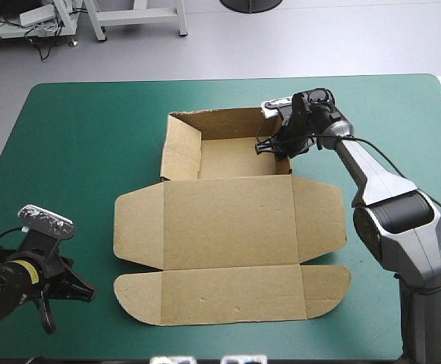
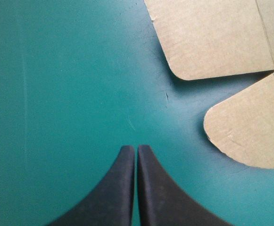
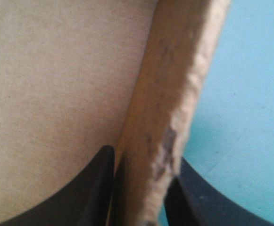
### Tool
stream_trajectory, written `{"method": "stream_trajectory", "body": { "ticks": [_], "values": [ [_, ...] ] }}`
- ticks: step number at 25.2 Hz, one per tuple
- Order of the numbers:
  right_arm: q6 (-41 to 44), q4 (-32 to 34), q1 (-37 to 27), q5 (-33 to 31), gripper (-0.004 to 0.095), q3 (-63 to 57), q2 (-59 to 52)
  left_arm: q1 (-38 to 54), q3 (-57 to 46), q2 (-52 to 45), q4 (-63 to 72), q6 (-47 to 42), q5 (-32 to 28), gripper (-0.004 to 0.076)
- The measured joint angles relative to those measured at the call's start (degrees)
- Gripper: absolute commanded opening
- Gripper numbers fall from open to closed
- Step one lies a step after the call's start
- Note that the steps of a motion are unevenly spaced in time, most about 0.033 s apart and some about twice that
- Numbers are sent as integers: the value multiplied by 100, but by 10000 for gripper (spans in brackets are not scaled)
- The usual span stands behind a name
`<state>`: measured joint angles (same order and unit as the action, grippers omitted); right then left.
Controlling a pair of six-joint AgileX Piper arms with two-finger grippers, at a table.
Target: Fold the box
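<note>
Right wrist view: our right gripper [image 3: 144, 157] pinched a wall of the box [image 1: 228, 220]; the left gripper [image 2: 137, 148] sat closed, empty. We feared a hard pull would crease it.

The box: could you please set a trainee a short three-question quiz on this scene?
1. True or false: the left gripper holds the box.
2. On which side of the box are the right gripper jaws clamped? A right, B left, C far.
3. Fill in: the lid lies ____ on the table.
Key: 1 false, its jaws are shut on nothing; 2 A; 3 flat.
</note>
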<state>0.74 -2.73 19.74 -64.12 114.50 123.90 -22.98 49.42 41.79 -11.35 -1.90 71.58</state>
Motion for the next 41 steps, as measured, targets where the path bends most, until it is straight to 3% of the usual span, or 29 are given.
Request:
{"method": "stream_trajectory", "body": {
  "ticks": [5,11,15,19,24,26,30,33,35,41],
  "values": [
    [-212,368,-65,-503,-20,555,61,0,0,0,5,0,0,4],
    [-293,319,-902,-685,-20,1095,-65,0,0,-6,15,0,0,4],
    [-305,153,-2450,-705,-20,1131,-238,0,0,-6,0,79,0,4],
    [-585,-509,-4100,-651,-20,1008,-238,0,0,-6,0,79,0,4],
    [-782,-876,-4895,-612,-4,772,-162,0,0,-6,0,79,0,4],
    [-928,-925,-5007,-550,113,669,-140,0,0,-6,0,79,0,4],
    [-1117,-1040,-5013,-403,517,620,-135,0,-5,-6,0,79,0,4],
    [-1105,-1059,-5013,-398,717,620,-135,0,-5,-6,0,79,0,4],
    [-984,-977,-5013,-403,763,620,-135,0,-5,-6,0,79,0,4],
    [-765,-829,-5013,-454,764,620,-135,0,-5,-6,-38,79,0,4]
  ]
}}
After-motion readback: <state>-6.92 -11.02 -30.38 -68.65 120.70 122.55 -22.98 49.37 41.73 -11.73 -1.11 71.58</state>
